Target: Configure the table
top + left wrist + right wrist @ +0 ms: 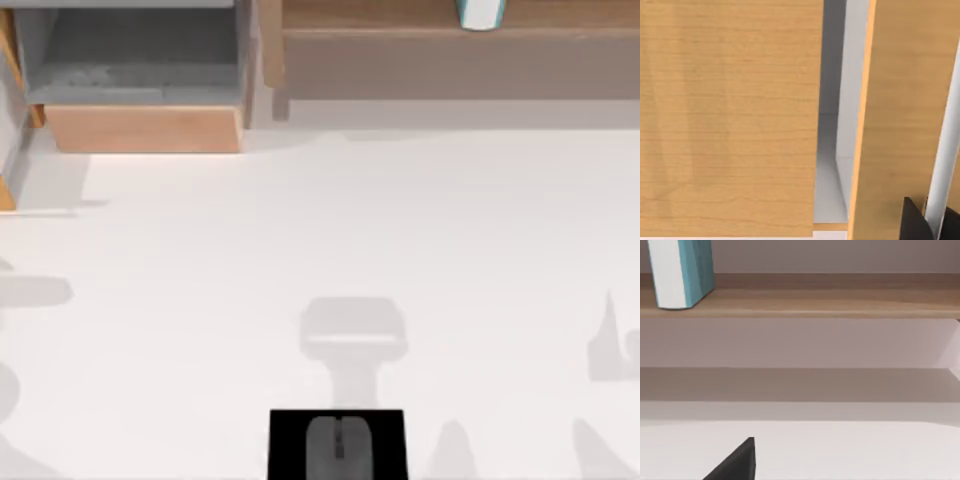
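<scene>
1. Table (320,250): white, flat, spanning the top view; bare across the middle.
2. Black mouse pad (285,445) with grey mouse (338,445): near edge, centre.
3. Grey box with wood front (145,128): far left.
4. Wooden shelf (420,45): far right, carrying a teal-and-white book (682,272).
5. Gripper jaws: cannot tell, either arm.

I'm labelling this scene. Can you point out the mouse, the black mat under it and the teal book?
mouse (338,445), top view, middle of its grey body.
mat (285,445), top view, bare black strip beside the mouse.
book (697,270), right wrist view, teal cover, standing on the shelf (840,302).
</scene>
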`<state>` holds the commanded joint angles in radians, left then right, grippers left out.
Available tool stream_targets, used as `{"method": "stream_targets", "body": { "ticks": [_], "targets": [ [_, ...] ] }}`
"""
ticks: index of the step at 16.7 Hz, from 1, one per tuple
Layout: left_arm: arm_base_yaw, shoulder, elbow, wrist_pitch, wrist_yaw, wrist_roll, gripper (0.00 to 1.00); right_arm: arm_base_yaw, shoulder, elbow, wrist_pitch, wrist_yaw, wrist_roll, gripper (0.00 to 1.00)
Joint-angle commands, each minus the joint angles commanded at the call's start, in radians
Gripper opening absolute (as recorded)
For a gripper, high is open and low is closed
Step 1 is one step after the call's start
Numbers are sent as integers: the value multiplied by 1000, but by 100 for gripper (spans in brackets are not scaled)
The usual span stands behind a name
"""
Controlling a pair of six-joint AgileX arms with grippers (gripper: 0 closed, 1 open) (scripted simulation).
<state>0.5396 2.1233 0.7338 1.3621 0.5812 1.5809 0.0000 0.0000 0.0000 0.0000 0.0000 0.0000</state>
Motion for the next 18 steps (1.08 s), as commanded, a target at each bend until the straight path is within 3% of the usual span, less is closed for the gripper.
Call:
{"method": "stream_targets", "body": {
  "ticks": [4, 10, 18],
  "targets": [
    [-5, 21, 33, -25, -15, -5, 0, 0, 0, 0, 0, 0, 0, 100],
    [-76, 102, 226, -126, -80, -5, 0, 0, 0, 0, 0, 0, 0, 100],
    [-83, 133, 279, -160, -98, -9, 0, 0, 0, 0, 0, 0, 0, 100]
  ]
}}
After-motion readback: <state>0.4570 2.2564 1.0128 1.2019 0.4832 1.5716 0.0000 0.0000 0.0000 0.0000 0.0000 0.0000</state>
